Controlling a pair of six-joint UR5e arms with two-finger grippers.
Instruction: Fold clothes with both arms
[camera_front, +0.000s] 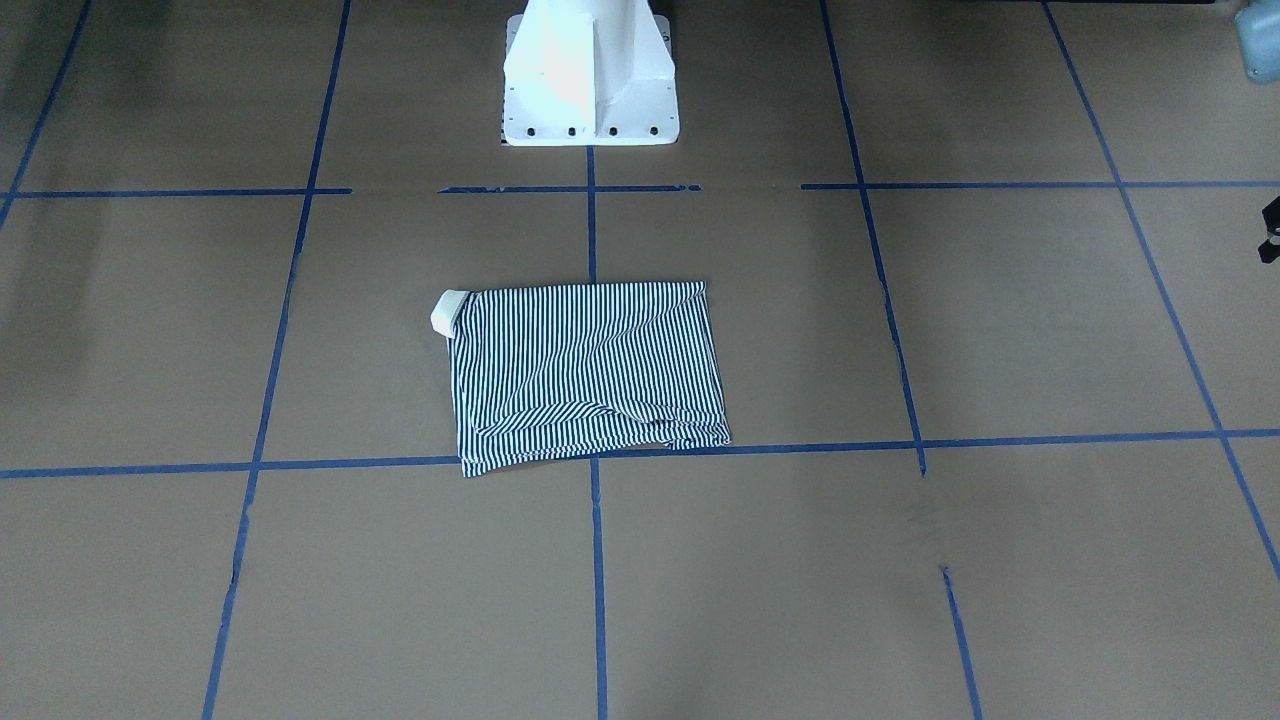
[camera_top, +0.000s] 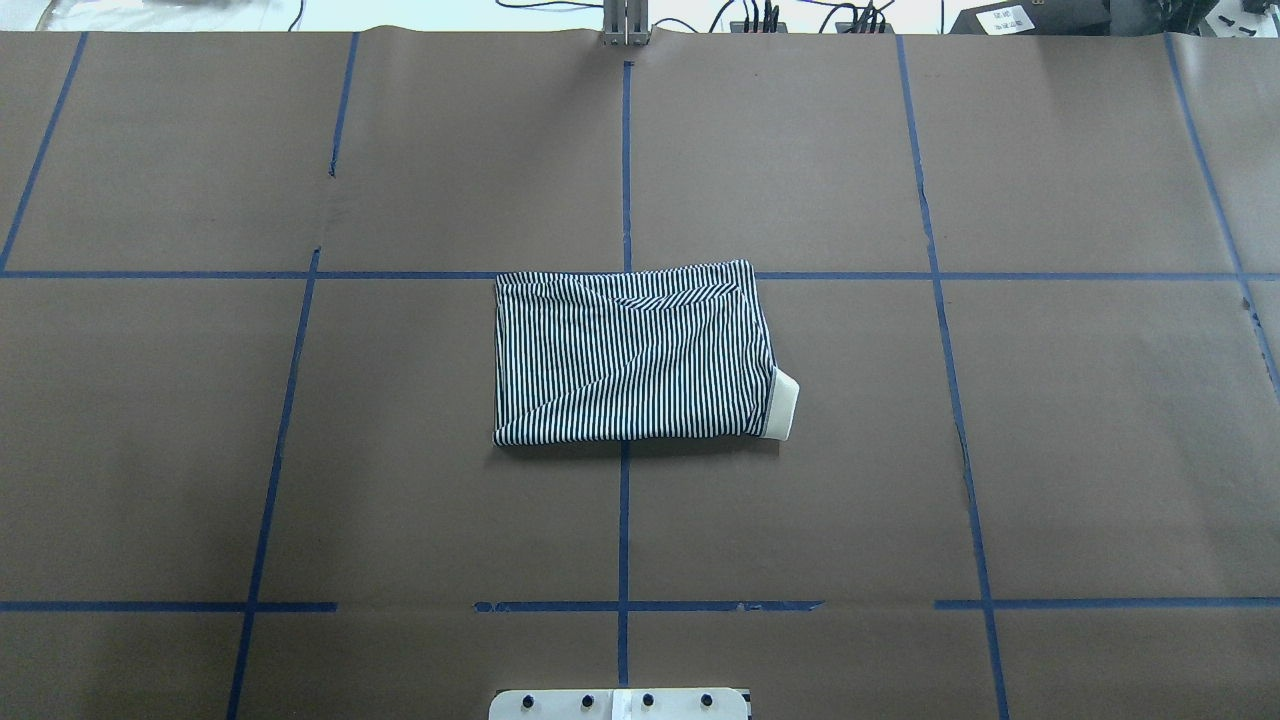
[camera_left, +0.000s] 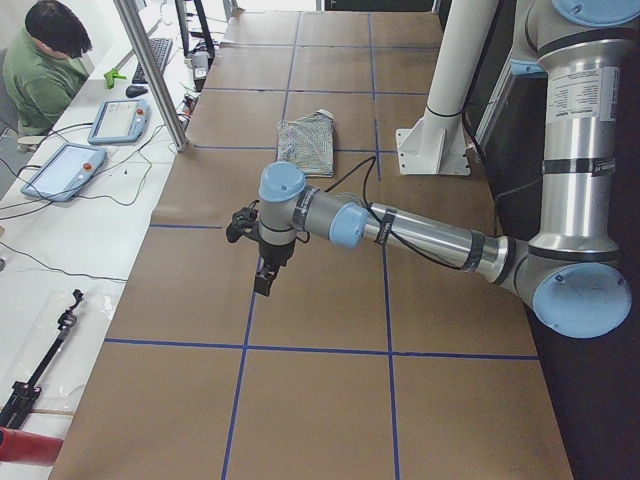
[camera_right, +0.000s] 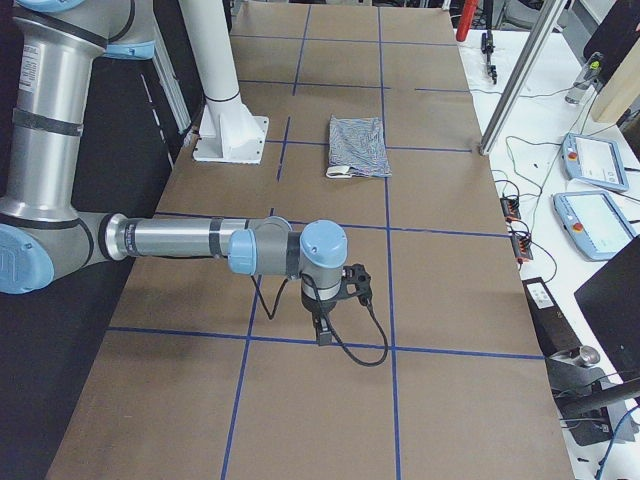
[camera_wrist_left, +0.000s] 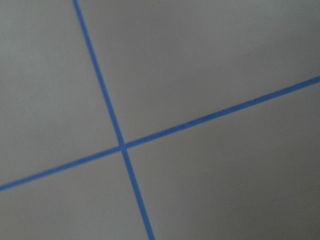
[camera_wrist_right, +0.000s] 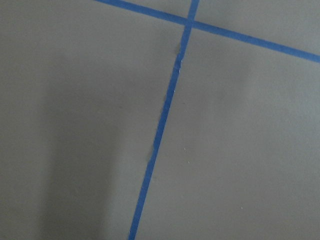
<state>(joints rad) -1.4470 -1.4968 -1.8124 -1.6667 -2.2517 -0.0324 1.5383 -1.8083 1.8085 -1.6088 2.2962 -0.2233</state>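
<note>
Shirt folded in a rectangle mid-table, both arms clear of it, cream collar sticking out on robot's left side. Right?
No. The cream collar sticks out of the shirt on the robot's right side; the overhead exterior view shows it. Rest holds.

The surface is covered in brown paper and crossed by a grid of blue tape lines. A folded striped polo shirt lies flat at its centre, its cream collar poking out at one corner. A white pedestal base stands midway along the robot's edge.
</note>
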